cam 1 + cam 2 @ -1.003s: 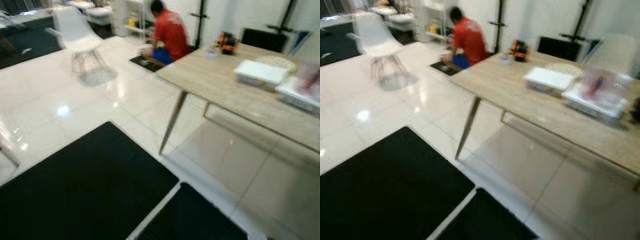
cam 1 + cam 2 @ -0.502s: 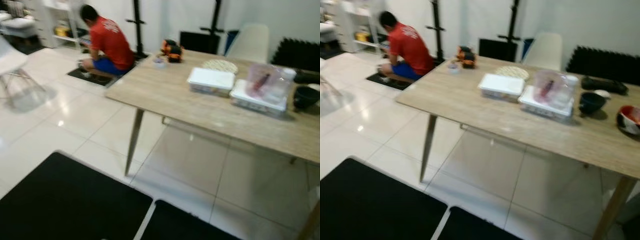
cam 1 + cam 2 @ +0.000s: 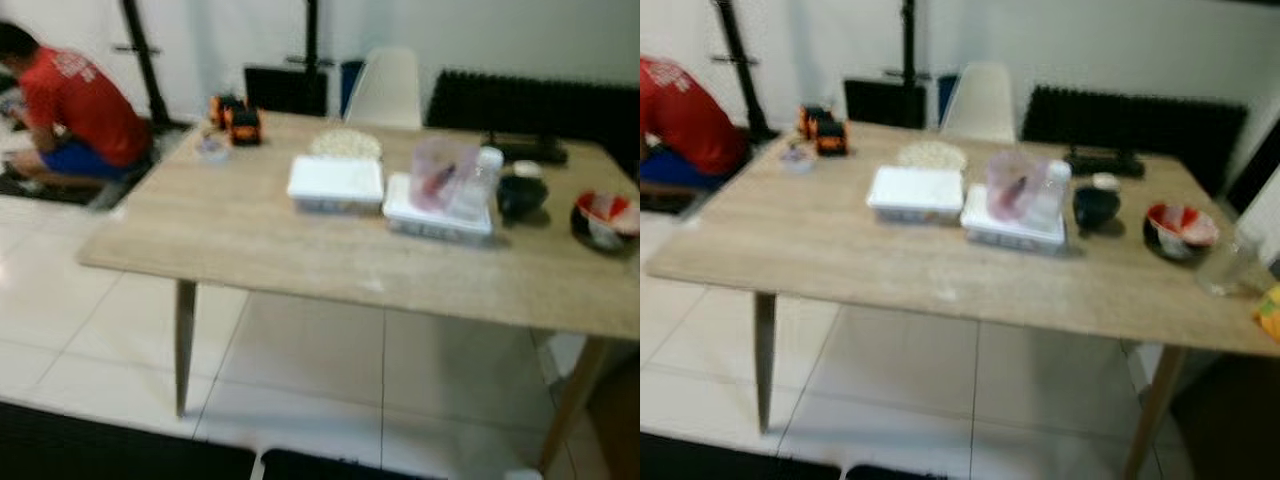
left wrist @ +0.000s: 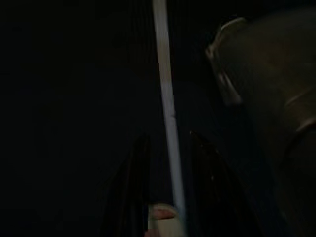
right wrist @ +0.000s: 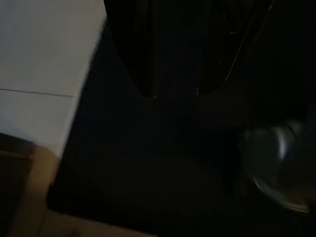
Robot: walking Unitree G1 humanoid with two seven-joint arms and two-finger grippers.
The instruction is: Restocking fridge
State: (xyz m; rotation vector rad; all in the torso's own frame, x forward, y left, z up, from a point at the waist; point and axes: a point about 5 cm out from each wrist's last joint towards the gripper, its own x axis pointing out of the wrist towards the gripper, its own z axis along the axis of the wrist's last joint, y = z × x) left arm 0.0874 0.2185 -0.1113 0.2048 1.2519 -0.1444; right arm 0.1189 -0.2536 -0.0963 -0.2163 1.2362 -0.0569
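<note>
Hanging low in shadow, our left claw (image 4: pixel 165 148) shows two dark fingers with a narrow gap between them, empty, over a black mat crossed by a pale strip. Our right claw (image 5: pixel 175 91) likewise hangs over dark matting beside white tile; we cannot tell how its fingers stand. Well ahead of both, the wooden surface (image 3: pixel 840 260) carries a white lidded box (image 3: pixel 916 192), a second box (image 3: pixel 1012 226) topped by a clear container (image 3: pixel 1018 188), a black bowl (image 3: pixel 1096 205) and a red bowl (image 3: pixel 1180 228). Farther left, a person in a red shirt (image 3: pixel 85 100) crouches on the floor.
</note>
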